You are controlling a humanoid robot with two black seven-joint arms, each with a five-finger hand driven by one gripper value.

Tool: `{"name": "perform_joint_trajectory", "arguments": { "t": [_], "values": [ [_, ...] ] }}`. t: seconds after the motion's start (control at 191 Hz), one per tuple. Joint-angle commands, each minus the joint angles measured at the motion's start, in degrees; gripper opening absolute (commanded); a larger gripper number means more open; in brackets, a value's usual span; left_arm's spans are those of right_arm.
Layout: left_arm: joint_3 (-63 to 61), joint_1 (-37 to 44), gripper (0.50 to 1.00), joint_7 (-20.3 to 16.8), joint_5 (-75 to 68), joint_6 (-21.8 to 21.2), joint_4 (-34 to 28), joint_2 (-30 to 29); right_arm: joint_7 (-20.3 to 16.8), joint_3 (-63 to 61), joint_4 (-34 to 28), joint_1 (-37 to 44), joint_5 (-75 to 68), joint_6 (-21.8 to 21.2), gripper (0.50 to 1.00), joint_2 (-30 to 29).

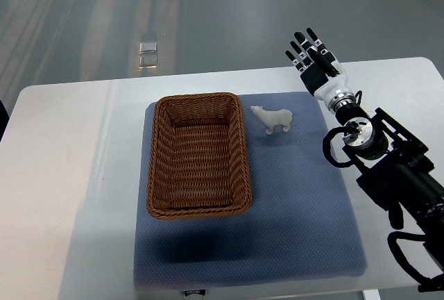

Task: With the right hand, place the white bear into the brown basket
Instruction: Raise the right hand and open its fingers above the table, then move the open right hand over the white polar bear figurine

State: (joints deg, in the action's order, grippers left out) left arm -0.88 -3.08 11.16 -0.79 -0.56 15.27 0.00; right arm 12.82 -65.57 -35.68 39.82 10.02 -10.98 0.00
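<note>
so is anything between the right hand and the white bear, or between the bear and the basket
Nothing visible. The right hand is open, up and to the right of the white bear, with only bare blue mat between them. The bear stands just right of the brown basket, whose inside is empty; only the basket's rim separates them.

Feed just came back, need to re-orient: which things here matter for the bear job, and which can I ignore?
For the job:
- white bear, standing on the mat, untouched
- brown basket, empty, left of the bear
- right hand, fingers spread, holding nothing

Ignore:
- blue mat
- white table
- small shiny object on the floor
</note>
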Motion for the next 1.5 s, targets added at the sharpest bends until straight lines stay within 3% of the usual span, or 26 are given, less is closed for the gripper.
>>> {"name": "perform_joint_trajectory", "arguments": {
  "t": [0.0, 0.378, 0.556, 0.776, 1.028, 1.112, 1.159, 1.248, 1.494],
  "values": [
    [0.0, 0.0, 1.0, 0.0, 0.0, -0.1, 0.0, 0.0, -0.1, 0.4, 0.0, 0.1, 0.0, 0.0, 0.923, 0.0],
    [0.1, 0.0, 1.0, 0.0, 0.1, -0.1, -0.1, 0.0, -0.2, 0.9, -0.1, 0.3, 0.7, -0.5, 0.921, 0.0],
    [0.0, 0.0, 1.0, 0.0, 0.1, -0.1, 0.0, 0.0, -2.5, 7.7, -0.3, 2.4, 2.1, -0.5, 0.921, 0.0],
    [0.1, 0.0, 1.0, 0.0, 0.1, -0.1, 0.0, 0.0, -3.8, 23.8, -0.5, 10.0, 12.4, -2.5, 0.921, 10.1],
    [-0.1, 0.0, 1.0, 0.0, 0.1, -0.1, 0.1, 0.0, -12.5, 45.4, -1.0, 24.2, 34.8, -11.4, 0.921, 17.3],
    [-0.1, 0.0, 1.0, 0.0, 0.1, -0.1, 0.2, 0.0, -18.4, 51.4, -2.3, 29.0, 40.7, -16.3, 0.921, 18.4],
    [-0.1, 0.0, 1.0, 0.0, 0.1, -0.1, 0.2, 0.0, -24.0, 55.4, -4.6, 32.7, 42.4, -19.6, 0.921, 19.6],
    [-0.1, 0.0, 1.0, 0.0, 0.1, -0.1, 0.1, 0.0, -29.8, 58.3, -6.9, 35.9, 42.2, -20.7, 0.919, 20.1],
    [-0.1, 0.0, 1.0, 0.0, 0.1, -0.1, 0.1, 0.0, -31.7, 58.1, -8.3, 35.6, 37.6, -19.4, 0.915, 18.5]
  ]
}}
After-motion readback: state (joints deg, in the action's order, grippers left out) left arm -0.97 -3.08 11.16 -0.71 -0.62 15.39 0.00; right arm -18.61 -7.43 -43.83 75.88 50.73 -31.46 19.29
